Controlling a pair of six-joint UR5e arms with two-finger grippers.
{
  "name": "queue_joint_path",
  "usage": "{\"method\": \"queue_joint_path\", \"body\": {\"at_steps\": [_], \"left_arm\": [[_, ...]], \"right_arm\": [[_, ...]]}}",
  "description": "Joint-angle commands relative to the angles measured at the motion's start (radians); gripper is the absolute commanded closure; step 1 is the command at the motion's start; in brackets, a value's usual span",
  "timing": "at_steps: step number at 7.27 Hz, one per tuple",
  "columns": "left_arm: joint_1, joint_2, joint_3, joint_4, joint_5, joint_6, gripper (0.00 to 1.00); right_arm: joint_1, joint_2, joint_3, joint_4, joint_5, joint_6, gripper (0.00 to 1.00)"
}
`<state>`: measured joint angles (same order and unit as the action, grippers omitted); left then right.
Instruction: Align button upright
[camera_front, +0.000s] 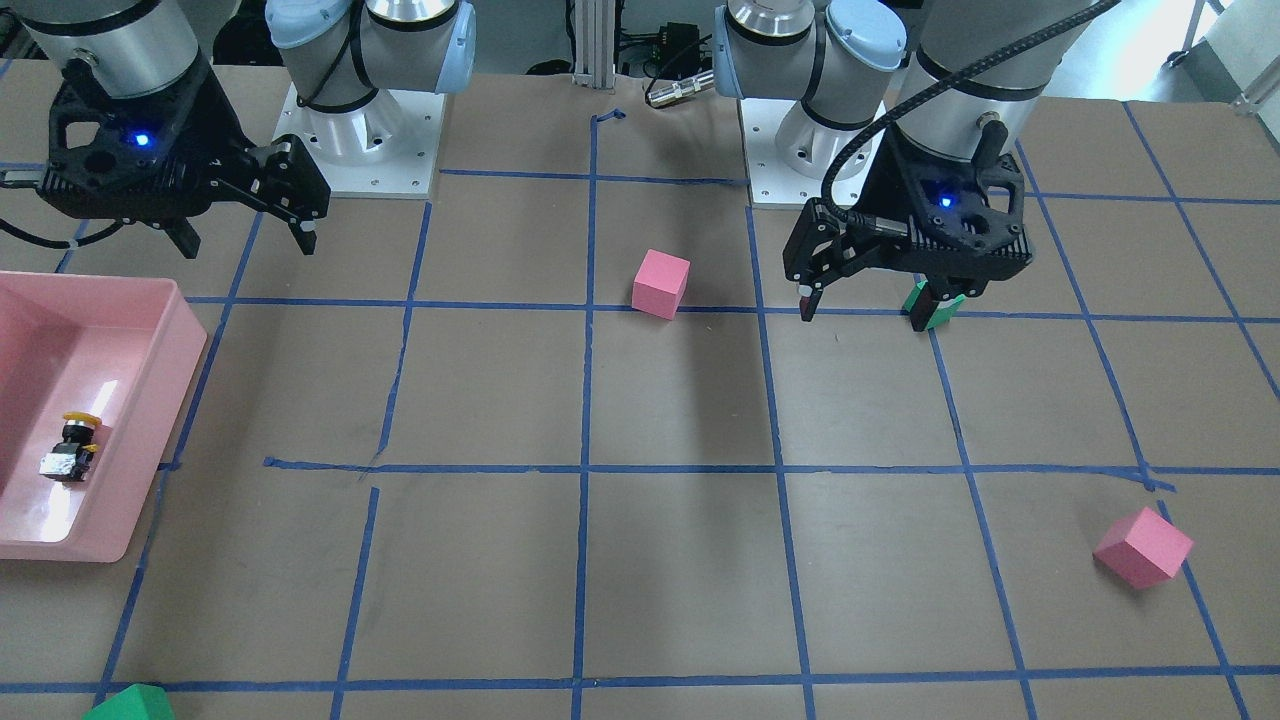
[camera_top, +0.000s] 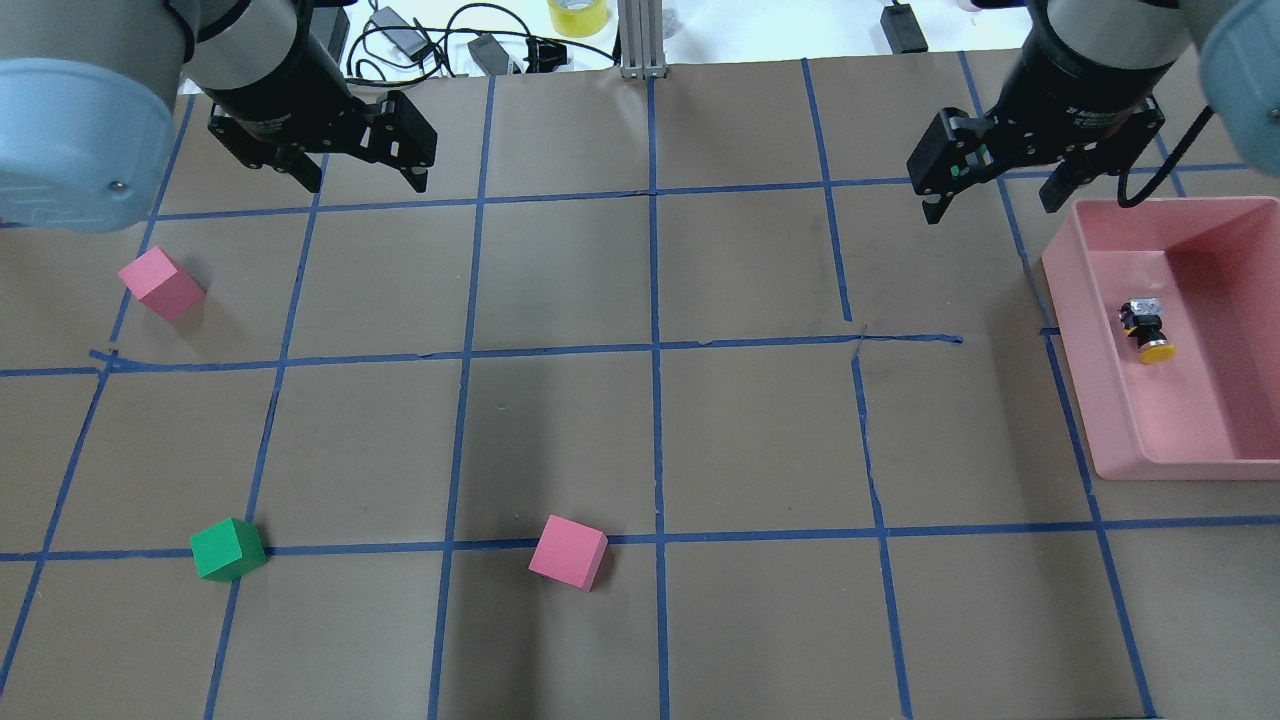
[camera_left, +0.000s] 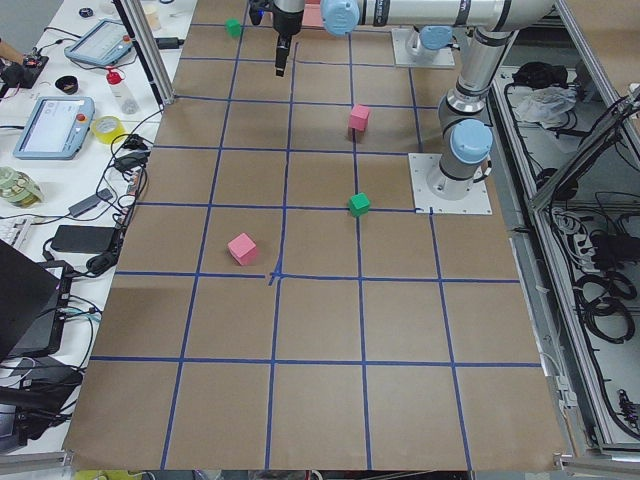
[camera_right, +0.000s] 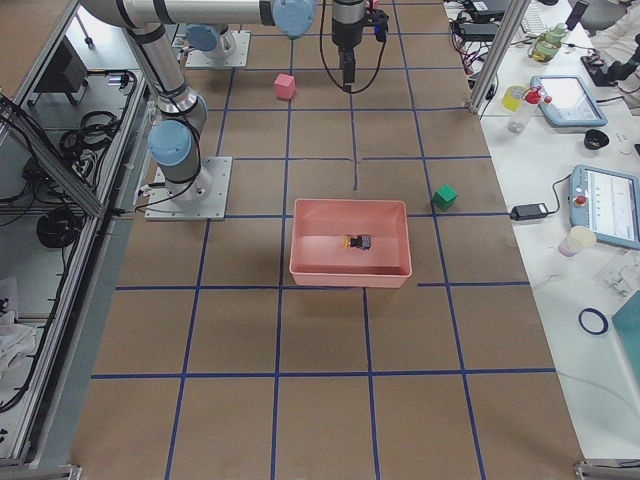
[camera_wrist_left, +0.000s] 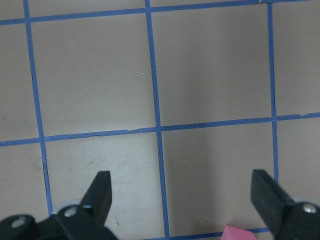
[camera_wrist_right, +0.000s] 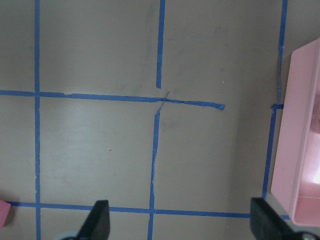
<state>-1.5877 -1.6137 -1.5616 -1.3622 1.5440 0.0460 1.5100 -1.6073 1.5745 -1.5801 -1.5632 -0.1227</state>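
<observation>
The button (camera_top: 1147, 330) lies on its side inside the pink bin (camera_top: 1070, 300), with its yellow cap towards the robot and its silvery base away from it. It also shows in the front-facing view (camera_front: 72, 448) and in the exterior right view (camera_right: 357, 242). My right gripper (camera_top: 990, 210) is open and empty. It hovers above the table to the left of the bin, apart from the button. My left gripper (camera_top: 365, 185) is open and empty over the left of the table. Both wrist views show open fingers over bare paper.
A pink cube (camera_top: 568, 551) and a green cube (camera_top: 227, 549) sit near the robot's side. Another pink cube (camera_top: 160, 283) lies at the left. A further green cube (camera_front: 130, 703) sits at the table's far edge by the bin (camera_front: 190, 330). Blue tape lines grid the table.
</observation>
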Motion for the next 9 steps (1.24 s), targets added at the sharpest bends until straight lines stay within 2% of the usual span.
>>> {"method": "queue_joint_path", "body": {"at_steps": [1, 9], "left_arm": [[0.002, 0.0, 0.0, 0.0, 0.001, 0.0, 0.0], [0.003, 0.0, 0.002, 0.0, 0.001, 0.0, 0.0]], "right_arm": [[0.024, -0.014, -0.001, -0.001, 0.027, 0.002, 0.0], [0.03, -0.011, 0.002, -0.008, 0.058, -0.005, 0.0]]}}
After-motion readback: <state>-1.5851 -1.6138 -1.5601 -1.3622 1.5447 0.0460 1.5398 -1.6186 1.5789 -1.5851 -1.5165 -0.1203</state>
